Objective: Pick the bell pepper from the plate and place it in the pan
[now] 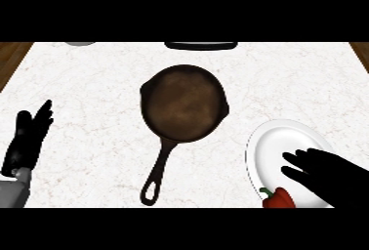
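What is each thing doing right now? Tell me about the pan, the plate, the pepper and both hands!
Pan: empty, flat on the counter, handle toward the robot.
Plate: on the counter, partly covered by the right hand.
Bell pepper: at the plate's near edge, not held.
Right hand: open, over the plate.
Left hand: open, resting at the left edge, fingers up.
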Available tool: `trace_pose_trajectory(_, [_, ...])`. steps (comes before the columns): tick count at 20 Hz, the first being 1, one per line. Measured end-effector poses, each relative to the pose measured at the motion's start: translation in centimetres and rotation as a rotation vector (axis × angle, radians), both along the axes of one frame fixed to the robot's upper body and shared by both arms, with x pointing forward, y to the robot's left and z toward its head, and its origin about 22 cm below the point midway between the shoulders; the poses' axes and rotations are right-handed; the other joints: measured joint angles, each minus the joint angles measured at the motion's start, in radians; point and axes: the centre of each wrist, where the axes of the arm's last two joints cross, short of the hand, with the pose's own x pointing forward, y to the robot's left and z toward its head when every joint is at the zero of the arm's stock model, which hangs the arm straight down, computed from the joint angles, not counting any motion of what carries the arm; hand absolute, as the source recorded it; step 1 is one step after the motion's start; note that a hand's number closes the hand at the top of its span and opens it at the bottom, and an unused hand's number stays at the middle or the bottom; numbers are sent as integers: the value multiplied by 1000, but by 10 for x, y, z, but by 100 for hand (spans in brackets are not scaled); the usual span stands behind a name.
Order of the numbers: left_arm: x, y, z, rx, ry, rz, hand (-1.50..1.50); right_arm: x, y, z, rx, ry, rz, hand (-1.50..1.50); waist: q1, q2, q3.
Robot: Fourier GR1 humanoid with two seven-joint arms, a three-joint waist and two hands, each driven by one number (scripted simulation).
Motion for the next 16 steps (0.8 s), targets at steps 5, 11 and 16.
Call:
trace_pose_trajectory(5, [0,1,-3,-6,3,0,0,-10,21,-19,-122,37,-3,-150,1,0,1])
trace_pose_trajectory(11, [-3,-1,-4,0,0,11,0,-11,38,-50,-191,46,-21,-150,-5,-1,3])
trace_pose_trajectory(16, [-4,-2,0,-1,6,7,0,-6,42,-62,-246,28,-37,-150,-7,-2,3])
